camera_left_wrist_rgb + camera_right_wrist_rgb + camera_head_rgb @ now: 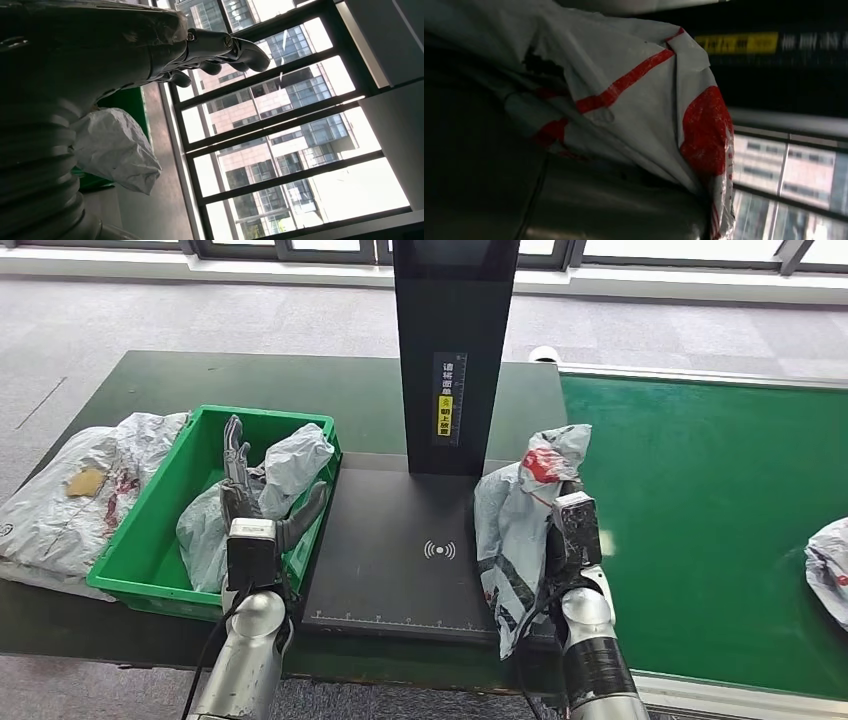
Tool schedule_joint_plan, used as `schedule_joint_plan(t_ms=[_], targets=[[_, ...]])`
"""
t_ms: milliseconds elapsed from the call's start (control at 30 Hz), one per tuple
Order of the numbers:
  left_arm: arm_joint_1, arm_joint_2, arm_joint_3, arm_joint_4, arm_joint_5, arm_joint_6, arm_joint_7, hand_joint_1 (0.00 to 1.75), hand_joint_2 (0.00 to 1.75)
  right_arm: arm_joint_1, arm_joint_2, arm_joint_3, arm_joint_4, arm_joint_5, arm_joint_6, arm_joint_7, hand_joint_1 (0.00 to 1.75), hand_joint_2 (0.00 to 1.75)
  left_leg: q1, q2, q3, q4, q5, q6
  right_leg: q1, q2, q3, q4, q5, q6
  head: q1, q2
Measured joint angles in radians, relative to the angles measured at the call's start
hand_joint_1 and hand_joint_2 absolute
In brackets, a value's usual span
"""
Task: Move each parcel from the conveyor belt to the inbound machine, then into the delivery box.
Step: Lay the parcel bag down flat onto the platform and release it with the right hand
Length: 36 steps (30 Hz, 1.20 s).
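Note:
My right hand holds a grey parcel with red markings upright at the right edge of the black inbound machine's platform. The parcel covers most of that hand's fingers. My left hand is raised over the green delivery box with its fingers stretched out and nothing in them. A crumpled grey parcel lies in the box just under and beside that hand, and it appears again close by the wrist. Another parcel lies on the green conveyor belt at the far right.
The machine's tall black column stands behind the platform. A large grey parcel lies on the dark table to the left of the box. Grey carpet and windows lie beyond the table.

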Motion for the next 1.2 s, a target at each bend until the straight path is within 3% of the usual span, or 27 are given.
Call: schedule_joint_plan(t_ms=[333, 533, 800, 933, 1067, 1200], targets=[[-0.034, -0.007, 0.000, 0.047, 0.001, 0.001, 0.000, 0.00, 1.75, -0.071, 0.003, 0.000, 0.194, 0.009, 0.205, -0.084, 0.00, 0.00, 0.000, -0.002, 0.000, 0.000, 0.001, 0.000, 0.000, -0.002, 0.001, 0.000, 0.000, 0.000, 0.000, 0.000], [-0.042, -0.007, 0.000, 0.065, 0.013, 0.004, 0.000, 0.00, 1.75, -0.078, 0.004, 0.000, 0.215, -0.026, 0.324, -0.106, 0.00, 0.00, 0.000, -0.002, 0.000, 0.000, 0.001, 0.000, 0.000, -0.002, 0.001, 0.000, 0.000, 0.000, 0.000, 0.000], [-0.057, -0.007, 0.000, 0.088, 0.023, 0.001, 0.000, 0.00, 1.75, -0.076, 0.004, 0.004, 0.215, -0.133, 0.593, -0.118, 0.00, 0.00, 0.000, -0.002, 0.000, 0.000, 0.001, 0.000, 0.000, -0.002, 0.001, 0.000, 0.000, 0.000, 0.000, 0.000], [-0.064, -0.007, -0.001, 0.096, 0.029, 0.000, 0.000, 0.00, 1.75, -0.072, 0.006, 0.010, 0.207, -0.160, 0.642, -0.118, 0.00, 0.00, 0.000, -0.002, 0.000, 0.000, 0.001, 0.000, 0.000, -0.002, 0.001, 0.000, 0.000, 0.000, 0.000, 0.000], [-0.073, -0.007, -0.007, 0.108, 0.013, -0.026, 0.001, 0.00, 1.75, -0.059, 0.009, 0.013, 0.179, -0.180, 0.665, -0.118, 0.00, 1.75, 0.000, -0.002, 0.000, 0.000, 0.001, 0.000, 0.000, -0.002, 0.001, 0.000, 0.000, 0.000, 0.000, 0.000], [-0.115, -0.006, -0.064, 0.179, -0.105, -0.199, 0.012, 0.00, 1.75, -0.046, 0.010, 0.016, 0.156, -0.185, 0.661, -0.118, 0.00, 1.75, 0.000, -0.004, -0.001, 0.000, 0.001, 0.000, 0.000, -0.004, 0.001, 0.000, 0.000, 0.000, 0.000, 0.000]])
